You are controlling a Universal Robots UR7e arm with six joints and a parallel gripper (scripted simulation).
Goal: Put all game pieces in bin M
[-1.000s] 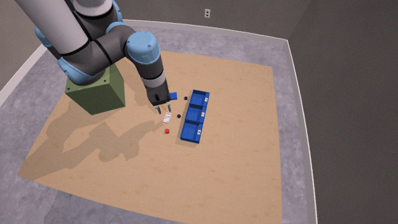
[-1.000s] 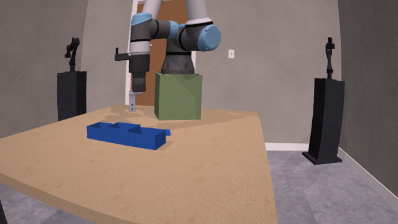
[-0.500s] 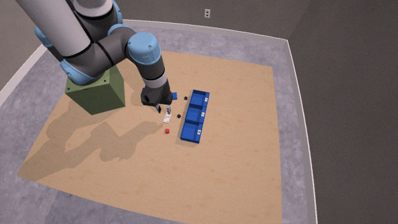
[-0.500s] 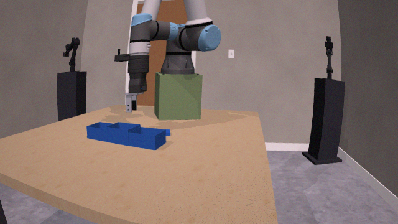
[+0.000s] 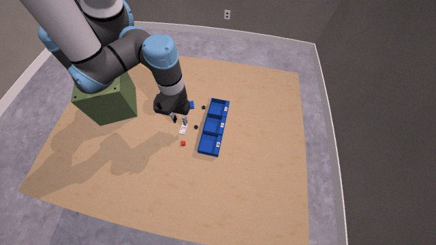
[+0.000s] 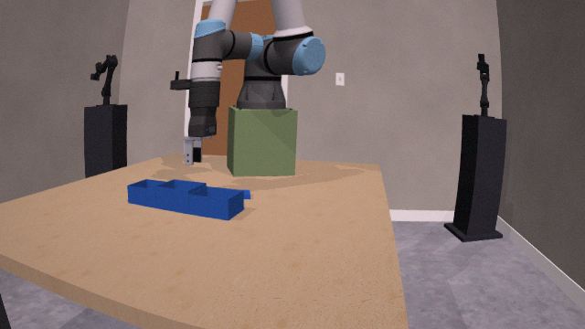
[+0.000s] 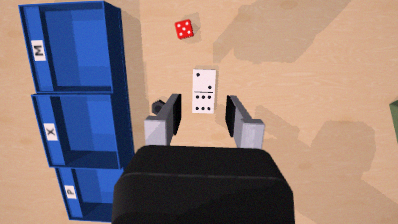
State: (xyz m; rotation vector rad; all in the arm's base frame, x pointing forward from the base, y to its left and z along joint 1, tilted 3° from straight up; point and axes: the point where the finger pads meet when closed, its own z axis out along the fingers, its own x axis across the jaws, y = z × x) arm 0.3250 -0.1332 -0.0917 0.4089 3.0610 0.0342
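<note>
Gripper (image 7: 203, 120) poised above the domino (image 7: 204, 91), jaws spread and empty, the tile flat on the table (image 5: 238, 190) beside the row of bins, red die (image 7: 184, 29) just beyond. Approach step of the first pick, bin M (image 7: 75, 47) seemingly unfilled. Next, likely: straight descent to straddle the domino's long sides, closure, then transfer to bin M.

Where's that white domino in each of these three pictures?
Top: domino lies just below the gripper, left of the blue bins.
Exterior: not visible.
Wrist: domino sits centre frame, just beyond the open fingers.
Shared landmark: the blue bins.
</note>
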